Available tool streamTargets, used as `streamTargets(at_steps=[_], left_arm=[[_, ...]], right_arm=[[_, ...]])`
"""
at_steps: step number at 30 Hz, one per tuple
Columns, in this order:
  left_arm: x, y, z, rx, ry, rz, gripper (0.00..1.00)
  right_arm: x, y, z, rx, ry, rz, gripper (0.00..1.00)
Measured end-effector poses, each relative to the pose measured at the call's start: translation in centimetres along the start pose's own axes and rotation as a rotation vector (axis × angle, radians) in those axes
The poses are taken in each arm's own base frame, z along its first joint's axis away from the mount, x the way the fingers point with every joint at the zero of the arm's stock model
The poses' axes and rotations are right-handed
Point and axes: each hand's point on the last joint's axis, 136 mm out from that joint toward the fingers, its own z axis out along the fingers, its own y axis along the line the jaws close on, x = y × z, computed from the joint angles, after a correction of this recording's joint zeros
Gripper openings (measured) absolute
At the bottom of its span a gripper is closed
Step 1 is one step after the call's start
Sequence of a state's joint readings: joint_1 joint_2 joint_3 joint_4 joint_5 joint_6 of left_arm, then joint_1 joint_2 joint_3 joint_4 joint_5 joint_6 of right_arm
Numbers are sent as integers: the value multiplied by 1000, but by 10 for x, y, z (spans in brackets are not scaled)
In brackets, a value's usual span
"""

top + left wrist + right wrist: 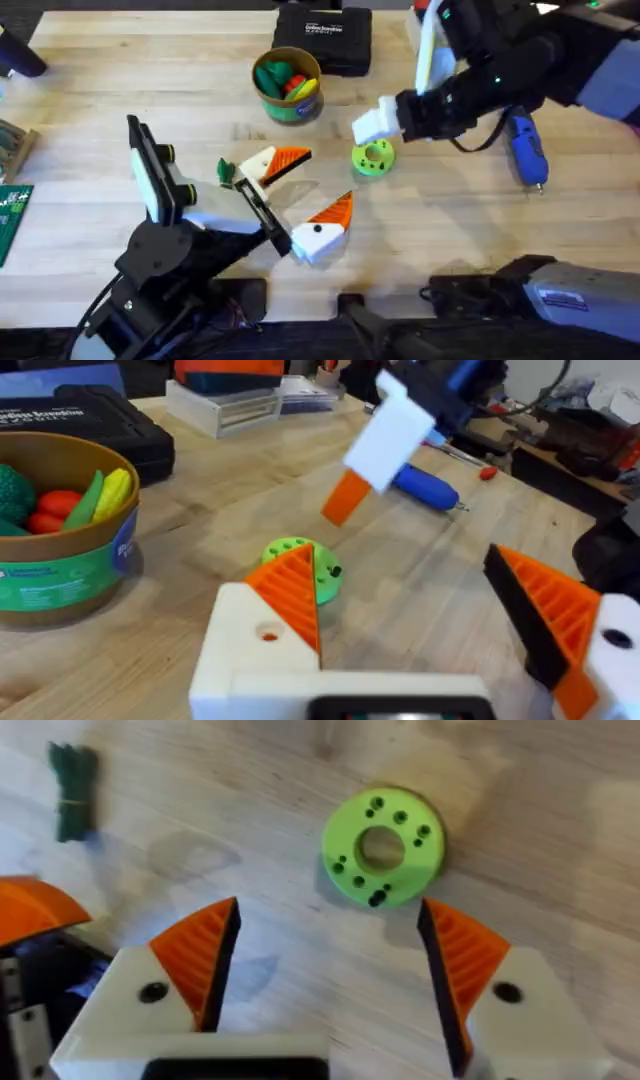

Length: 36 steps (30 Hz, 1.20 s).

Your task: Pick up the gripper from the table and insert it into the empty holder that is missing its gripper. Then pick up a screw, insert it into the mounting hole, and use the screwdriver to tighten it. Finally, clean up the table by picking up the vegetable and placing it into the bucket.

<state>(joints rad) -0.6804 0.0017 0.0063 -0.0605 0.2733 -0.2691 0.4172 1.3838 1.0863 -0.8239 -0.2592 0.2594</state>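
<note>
Left gripper (pixel 300 200): we see white fingers with orange ribbed pads spread wide apart and holding nothing, low over the table just left of the lime-green disc (pixel 373 157).

Vegetable (pixel 226 172): we find the small dark-green toy lying on the bare wood well left of the disc, close beside the left gripper's farther finger and touched by nothing; the right wrist view shows it as a dark, ribbed little bundle (pixel 72 790).

Bucket (pixel 286 84): the yellow-olive cup with its lime-green band stands beyond and left of the disc, already holding bright toy produce.

Lime-green disc: round, with a wide centre hole and a ring of small dark holes, flat on the table.

Right gripper (pixel 325 970): jaws parted and empty, hovering just above the disc.

Screwdriver (pixel 526 150): the blue pen-shaped tool lies well right of the disc, tip toward the near edge.

Step in hand, as we judge it: picking up the lime-green disc. The right gripper should centre both pads around it before closing, then lift it.
</note>
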Motion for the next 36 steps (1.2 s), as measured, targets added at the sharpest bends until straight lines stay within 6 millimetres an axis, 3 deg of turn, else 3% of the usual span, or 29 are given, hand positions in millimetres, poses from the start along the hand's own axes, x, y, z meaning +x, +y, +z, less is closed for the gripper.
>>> streamTargets(at_steps=[6,9,14,26,32,36], left_arm=[[0,0,0,0,0,0,990],[0,0,0,0,0,0,990],[0,0,0,0,0,0,990],[0,0,0,0,0,0,990],[0,0,0,0,0,0,990],[0,0,0,0,0,0,990]], right_arm=[[22,-10,6,200,65,-129,978],[23,-13,10,241,72,-146,861],[26,-19,21,270,110,-125,749],[37,-14,41,272,183,-135,719],[29,-11,45,261,151,-138,524],[34,-16,56,275,193,-132,424]])
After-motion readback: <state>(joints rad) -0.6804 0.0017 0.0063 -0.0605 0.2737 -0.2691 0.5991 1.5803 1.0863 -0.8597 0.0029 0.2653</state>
